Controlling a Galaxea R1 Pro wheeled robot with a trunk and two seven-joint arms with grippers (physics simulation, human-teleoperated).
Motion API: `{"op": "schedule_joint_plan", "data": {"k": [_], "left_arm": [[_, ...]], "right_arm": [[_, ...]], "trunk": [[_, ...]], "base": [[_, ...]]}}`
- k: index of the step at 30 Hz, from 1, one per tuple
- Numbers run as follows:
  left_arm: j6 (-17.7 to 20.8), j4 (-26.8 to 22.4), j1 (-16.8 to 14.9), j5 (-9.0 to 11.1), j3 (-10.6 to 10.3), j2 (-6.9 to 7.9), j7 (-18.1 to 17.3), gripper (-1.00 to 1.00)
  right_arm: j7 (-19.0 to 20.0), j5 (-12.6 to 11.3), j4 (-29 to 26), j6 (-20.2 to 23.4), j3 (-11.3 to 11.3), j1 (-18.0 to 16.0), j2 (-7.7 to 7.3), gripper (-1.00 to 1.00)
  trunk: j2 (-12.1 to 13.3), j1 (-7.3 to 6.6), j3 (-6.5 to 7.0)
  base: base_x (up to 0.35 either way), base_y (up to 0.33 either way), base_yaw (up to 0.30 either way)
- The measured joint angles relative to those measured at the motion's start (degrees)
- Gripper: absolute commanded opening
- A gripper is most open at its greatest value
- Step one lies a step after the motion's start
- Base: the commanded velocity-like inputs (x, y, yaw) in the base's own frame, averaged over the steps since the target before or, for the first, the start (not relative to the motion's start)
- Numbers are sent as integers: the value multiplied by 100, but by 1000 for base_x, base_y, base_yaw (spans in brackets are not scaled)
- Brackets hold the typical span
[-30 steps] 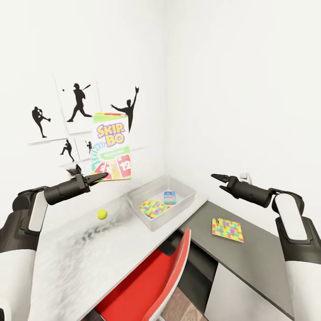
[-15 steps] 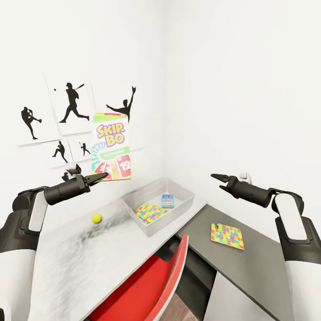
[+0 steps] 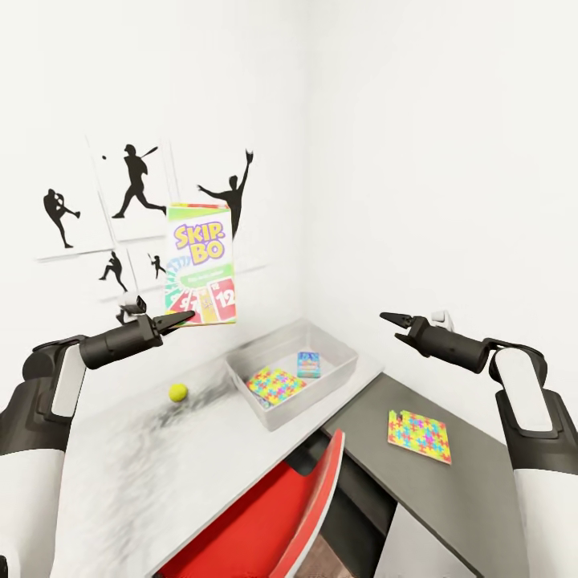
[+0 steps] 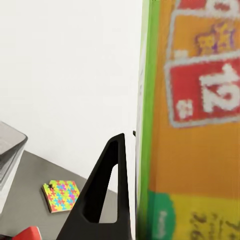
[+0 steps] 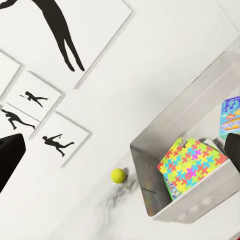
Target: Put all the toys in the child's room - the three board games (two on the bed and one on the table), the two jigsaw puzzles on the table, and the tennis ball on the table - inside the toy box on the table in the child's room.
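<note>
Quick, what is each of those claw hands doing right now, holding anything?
Left gripper: closed on the bottom edge of the Skip-Bo board game, holding it upright in the air.
Right gripper: open, holding nothing.

White-shelled arms (image 3: 526, 401) — black pincers (image 3: 399, 324)

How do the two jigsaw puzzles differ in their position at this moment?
One jigsaw puzzle lies inside the toy box, tilted; the other jigsaw puzzle lies flat on the dark-grey lower desk section, outside the box. Both are thin multicoloured squares.
</note>
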Motion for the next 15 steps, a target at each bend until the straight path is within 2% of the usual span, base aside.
{"op": "schedule_joint_plan", "data": {"k": [11, 15], "left_arm": [[2, 1, 1, 5, -1, -8, 0, -100], [-1, 1, 1, 0, -1, -8, 0, -100]], "right_arm": [[-2, 2, 0, 0, -1, -1, -7, 100], [-2, 3, -12, 1, 0, -2, -2, 100]], "trunk": [[0, -1, -65], [-1, -2, -67]], "base": [[76, -136, 1], [187, -117, 0]]}}
